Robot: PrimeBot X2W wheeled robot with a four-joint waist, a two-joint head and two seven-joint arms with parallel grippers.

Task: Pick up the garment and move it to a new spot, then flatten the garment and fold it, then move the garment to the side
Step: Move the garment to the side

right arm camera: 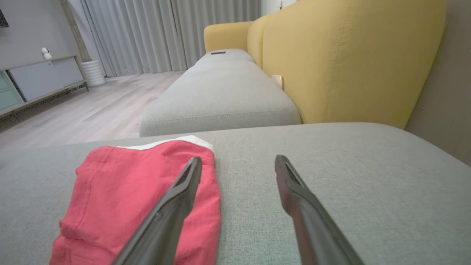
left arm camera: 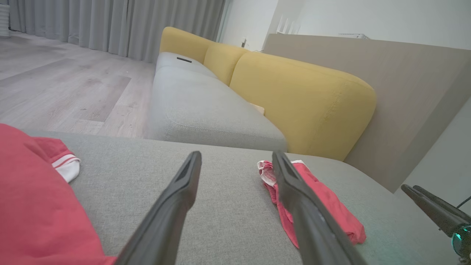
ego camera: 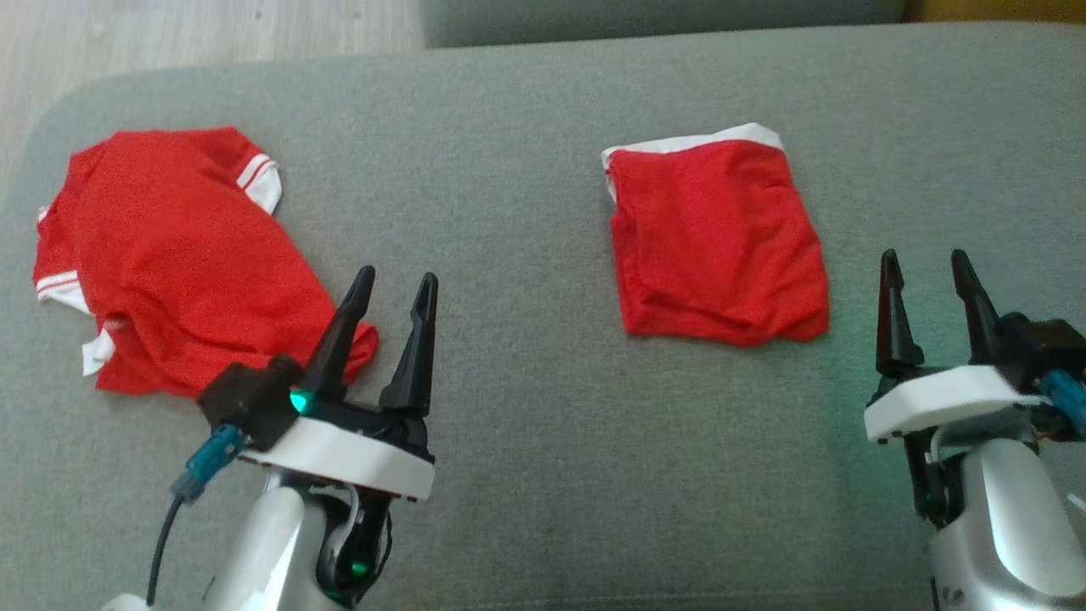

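Okay, head view: big grey cushion (ego camera: 543,424) takes most of the frame. Red shirt (ego camera: 178,255) lies at 9 o'clock on it, rumpled, unfolded, with white-striped sleeve cuffs showing at its 1 o'clock and 9 o'clock edges. Red shorts (ego camera: 717,246) lie at about 2 o'clock from frame centre, folded into a rough square with the white waistband along the 12 o'clock edge. The two garments are well apart.

Left gripper (ego camera: 397,277) is at 7 o'clock, jaws spread wide with nothing between them. Its outer finger overlaps the shirt's 4 o'clock hem corner; cannot tell if it touches. Right gripper (ego camera: 924,255) is at 4 o'clock, jaws also spread and empty, just past the shorts' 4 o'clock corner and clear of them.

Left wrist view: left gripper (left arm camera: 236,155) has bare cushion (left arm camera: 235,221) between its fingers, shirt (left arm camera: 29,206) at 8 o'clock, shorts (left arm camera: 331,202) partly behind one finger at 4 o'clock. Right gripper (left arm camera: 409,187) pokes in at 4 o'clock. Yellow backrest (left arm camera: 301,103) is at 1 o'clock, curtains (left arm camera: 110,25) at 11, wood floor (left arm camera: 55,84) at 10.

Right wrist view: right gripper (right arm camera: 237,159) is spread over the cushion (right arm camera: 368,176), shorts (right arm camera: 121,191) at 8 o'clock with one finger crossing their edge. Backrest (right arm camera: 349,55) is at 1 o'clock, a cabinet (right arm camera: 40,77) at 10.
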